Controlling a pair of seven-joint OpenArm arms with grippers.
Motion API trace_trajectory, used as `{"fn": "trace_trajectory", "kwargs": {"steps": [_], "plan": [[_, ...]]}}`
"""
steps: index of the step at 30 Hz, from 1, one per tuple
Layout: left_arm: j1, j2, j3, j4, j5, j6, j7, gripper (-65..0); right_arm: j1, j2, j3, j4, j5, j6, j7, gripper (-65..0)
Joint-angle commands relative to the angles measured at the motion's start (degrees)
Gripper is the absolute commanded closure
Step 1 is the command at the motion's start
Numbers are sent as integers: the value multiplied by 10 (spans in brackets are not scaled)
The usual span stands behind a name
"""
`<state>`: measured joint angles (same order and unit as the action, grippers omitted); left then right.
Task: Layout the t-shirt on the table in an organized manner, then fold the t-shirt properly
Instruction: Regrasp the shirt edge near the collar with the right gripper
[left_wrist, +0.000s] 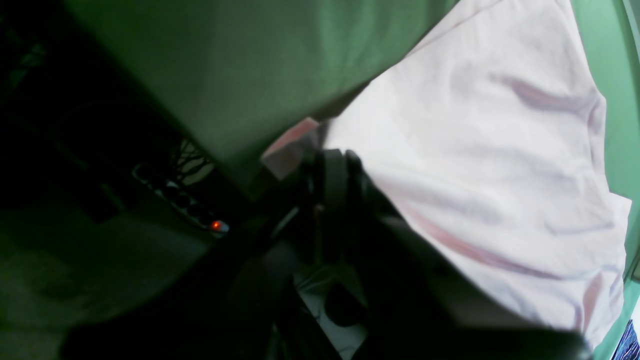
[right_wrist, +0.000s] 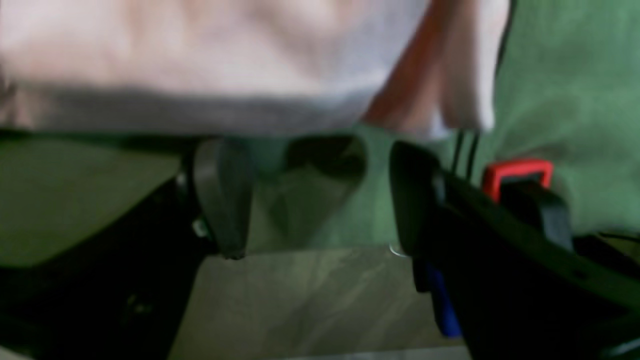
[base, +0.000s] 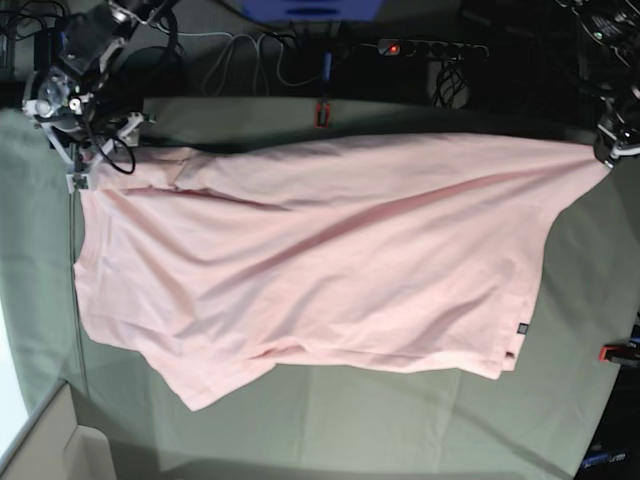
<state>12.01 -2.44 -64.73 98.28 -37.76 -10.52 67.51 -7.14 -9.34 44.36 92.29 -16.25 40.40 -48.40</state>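
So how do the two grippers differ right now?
The left gripper is shut on a corner of the t-shirt; the right gripper is open, holding nothing, the shirt's edge just beyond its fingertips. In the base view they sit at opposite ends of the shirt. Both are at the table's far edge.

— What do you count on your side?

— You have one t-shirt (base: 320, 260), pale pink, and one table (base: 400, 420) under it. That is all of the large things.

— And arms?

— You have two arms, so two grippers: the left gripper (base: 610, 150) at one edge of the base view and the right gripper (base: 85, 165) at the other.

— Clamps?

— You can count two red clamps in the base view: one clamp (base: 322, 113) at the far edge and one clamp (base: 617, 352) at the side. One power strip (base: 432, 48) lies beyond the table, with one red light on it.
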Motion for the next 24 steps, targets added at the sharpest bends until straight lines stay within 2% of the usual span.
{"fn": "trace_trajectory", "kwargs": {"steps": [1, 10, 14, 16, 17, 21, 24], "plan": [[0, -9, -2, 9, -7, 0, -6, -2, 12, 6, 0, 4, 4, -4, 8, -435], [-7, -9, -2, 9, -6, 0, -6, -2, 48, 43, 1, -62, 3, -4, 7, -434], [-8, -9, -2, 9, -6, 0, -6, -2, 55, 43, 0, -71, 4, -4, 7, -419], [-8, -9, -2, 9, -6, 1, -6, -2, 55, 42, -3, -71, 5, -4, 7, -362], [-8, -9, -2, 9, -6, 1, -6, -2, 56, 41, -4, -71, 5, -4, 7, -310], [-8, -9, -2, 15, -7, 1, -6, -2, 59, 41, -4, -70, 5, -4, 3, 0], [-10, -9, -3, 16, -7, 1, -6, -2, 65, 42, 11, -35, 5, -4, 3, -2]]}}
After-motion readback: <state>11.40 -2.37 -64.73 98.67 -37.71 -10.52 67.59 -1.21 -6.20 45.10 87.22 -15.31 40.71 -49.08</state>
